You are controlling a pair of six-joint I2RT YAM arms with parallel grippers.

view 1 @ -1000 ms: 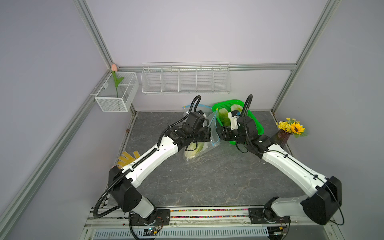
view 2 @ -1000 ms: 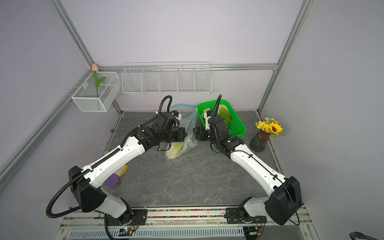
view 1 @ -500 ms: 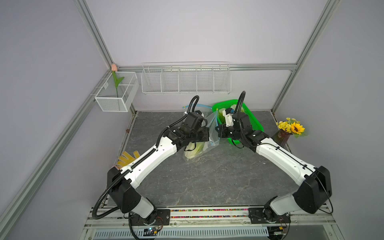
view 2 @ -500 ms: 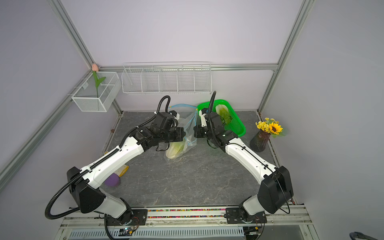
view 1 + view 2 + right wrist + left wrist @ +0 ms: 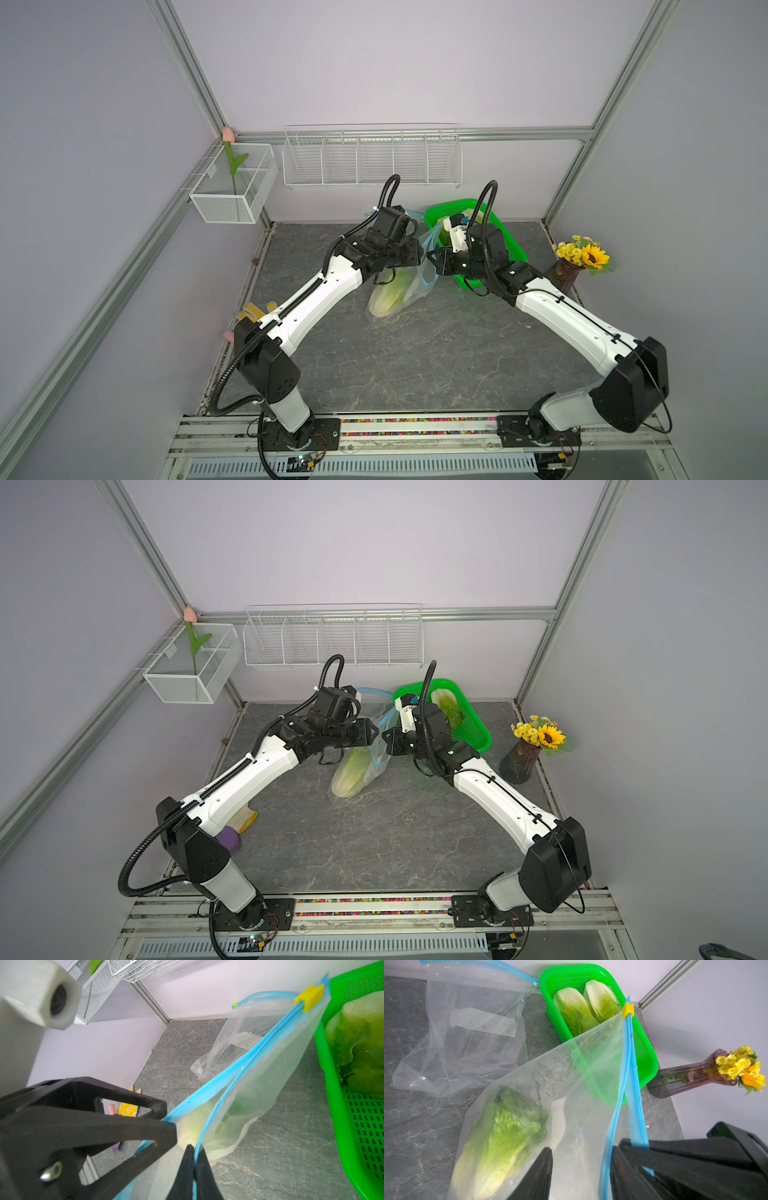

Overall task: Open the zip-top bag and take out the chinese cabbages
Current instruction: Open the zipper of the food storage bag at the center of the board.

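2 chinese cabbages (image 5: pixel 571 1007) lie in the green basket (image 5: pixel 473 729), right of centre in both top views. The 3rd cabbage (image 5: pixel 386 299) sits inside the zip-top bag (image 5: pixel 424 278) at centre, on the bench (image 5: pixel 415 365). The right end effector (image 5: pixel 194 1153) pinches the bag's blue rim. The left end effector (image 5: pixel 581 1149) stands half open around it. By my reading, 1 head is left to extract.

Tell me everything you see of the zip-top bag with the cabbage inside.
The zip-top bag is clear, crinkled film with a blue zip strip and a yellow slider at its far end. One chinese cabbage lies inside. The bottom rests on the grey table; the mouth is lifted and parted, the right gripper shut on one lip, the left gripper open around the other.
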